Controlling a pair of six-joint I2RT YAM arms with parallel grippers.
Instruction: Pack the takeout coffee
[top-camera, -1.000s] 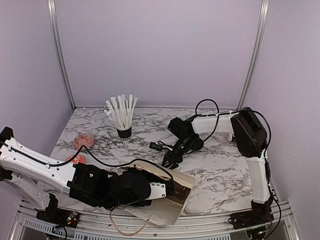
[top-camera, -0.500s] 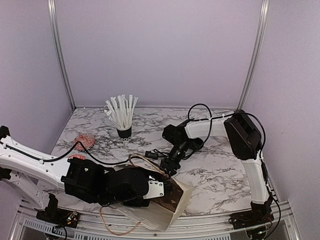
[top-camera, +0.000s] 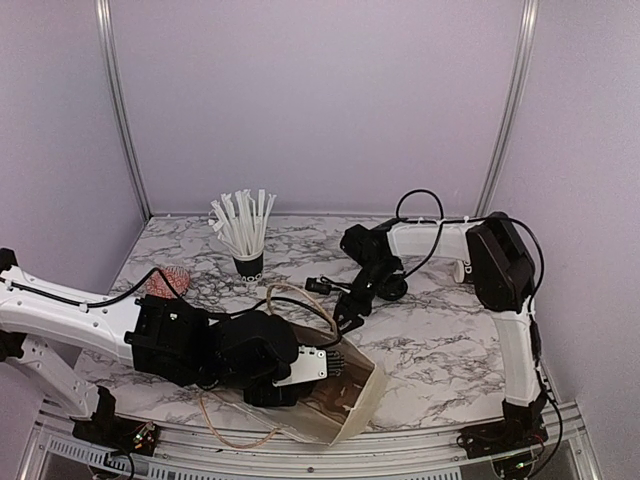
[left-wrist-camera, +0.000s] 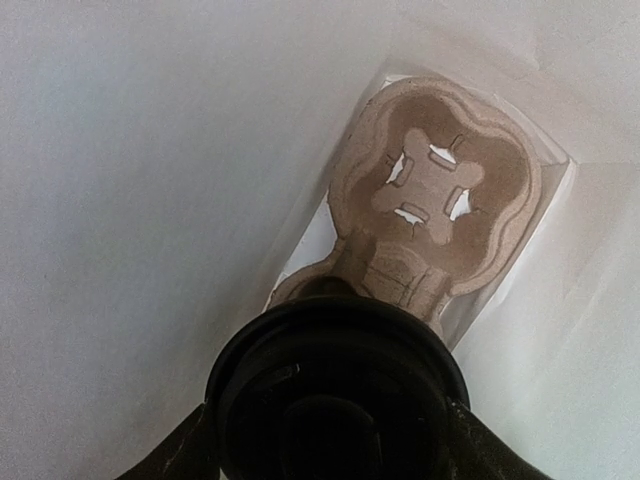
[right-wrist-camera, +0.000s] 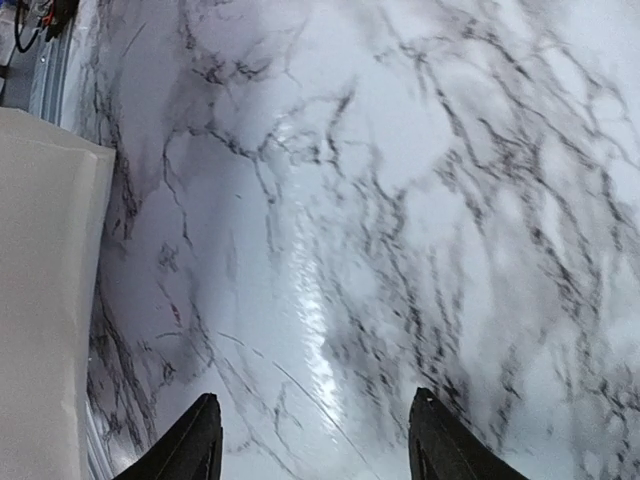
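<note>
Marble-patterned surface (top-camera: 440, 350) is sitting between lavender walls. At its 6 o'clock edge a cream paper bag (top-camera: 350, 405) is lying on its side, mouth facing 9 o'clock. The left claw (left-wrist-camera: 328, 450) is reaching inside it, gripping the takeout coffee (left-wrist-camera: 338, 385) by its sides, with the black lid pointing away from a cardboard cup carrier (left-wrist-camera: 440, 190) at the bag's bottom. Near the centre, the right claw (right-wrist-camera: 315, 400) is hovering over bare marble with fingers spread, holding nothing. A cup of white straws (top-camera: 247, 262) is standing at 10 o'clock.
</note>
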